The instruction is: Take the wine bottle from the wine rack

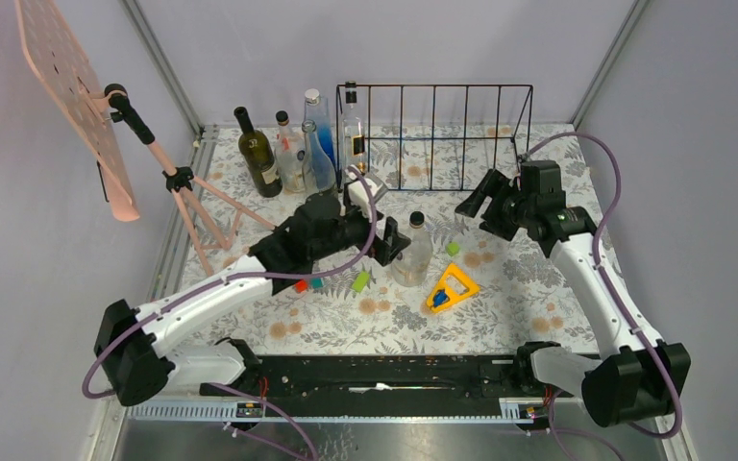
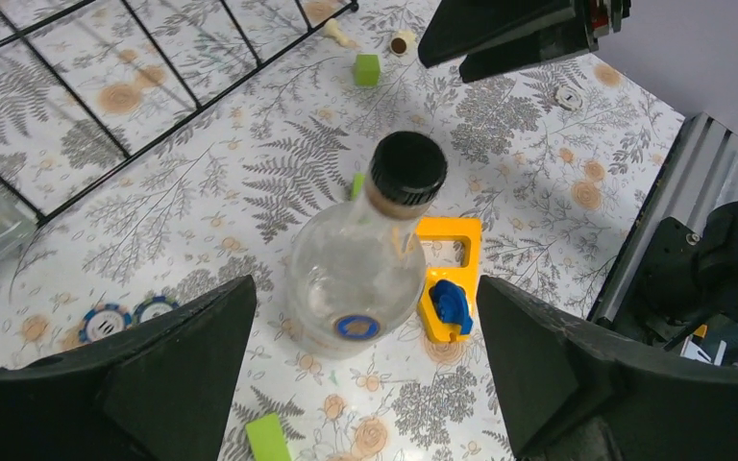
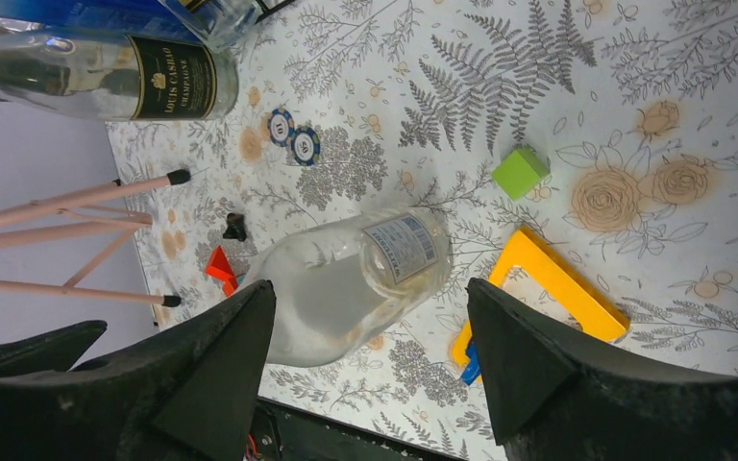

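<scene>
We see the fern-printed tabletop (image 1: pixel 519 288) filling the top view, with the black wire wine rack (image 1: pixel 442 134) standing along its 12 o'clock edge. Its bays from the middle to the right end hold no bottle. A cluster of bottles (image 1: pixel 288 154) stands at the rack's 9 o'clock side. One clear bottle (image 1: pixel 353 134) is at the rack's left end, and we cannot tell whether it is inside the first bay.

The wine bottle (image 1: pixel 412 252) — clear glass, black cap — stands upright on the tabletop near the centre, at 6 o'clock of the rack and well apart from it.

The left gripper (image 1: pixel 391 242) sits at the bottle's 9 o'clock. Its jaws are released, one on each side of the bottle with bare tabletop showing between them and the glass. The right gripper (image 1: pixel 476 200) hangs at the bottle's 1 o'clock, its jaws also spread wide and grasping nothing.

A yellow triangle (image 1: pixel 453 286) lies just beside the bottle at 4 o'clock, and a green block (image 1: pixel 360 281) lies at 8 o'clock.
</scene>
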Robot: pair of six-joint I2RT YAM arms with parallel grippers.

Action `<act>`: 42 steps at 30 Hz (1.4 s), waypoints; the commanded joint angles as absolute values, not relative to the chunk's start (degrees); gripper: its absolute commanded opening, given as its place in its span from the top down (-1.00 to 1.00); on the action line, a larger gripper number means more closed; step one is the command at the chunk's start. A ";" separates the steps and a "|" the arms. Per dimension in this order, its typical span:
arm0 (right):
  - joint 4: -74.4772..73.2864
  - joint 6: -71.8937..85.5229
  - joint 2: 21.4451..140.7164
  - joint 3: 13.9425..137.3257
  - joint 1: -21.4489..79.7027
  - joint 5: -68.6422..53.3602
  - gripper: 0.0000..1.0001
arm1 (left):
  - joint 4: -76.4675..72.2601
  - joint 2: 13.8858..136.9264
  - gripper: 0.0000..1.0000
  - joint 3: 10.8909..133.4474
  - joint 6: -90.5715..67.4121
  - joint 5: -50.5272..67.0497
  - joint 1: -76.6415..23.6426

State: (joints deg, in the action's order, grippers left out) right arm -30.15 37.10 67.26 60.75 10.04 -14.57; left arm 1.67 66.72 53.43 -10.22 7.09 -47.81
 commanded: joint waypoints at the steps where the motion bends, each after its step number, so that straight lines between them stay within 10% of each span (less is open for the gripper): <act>1: -29.89 36.41 64.12 58.39 9.71 -13.75 -0.61 | -4.32 71.10 -0.86 58.74 -7.44 5.41 -50.42; 29: -30.03 33.93 62.79 55.20 9.32 -18.10 -0.61 | -7.13 86.32 -0.11 67.29 -4.83 -2.11 -52.90; 42: -29.97 34.20 63.03 55.05 9.24 -18.36 -0.59 | -3.76 85.41 1.00 67.93 -5.63 -2.40 -52.83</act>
State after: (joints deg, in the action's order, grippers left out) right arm -30.35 34.74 63.94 55.20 9.67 -17.26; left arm -3.99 86.37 65.12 -4.82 -1.63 -53.08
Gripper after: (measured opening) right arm 0.800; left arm 0.356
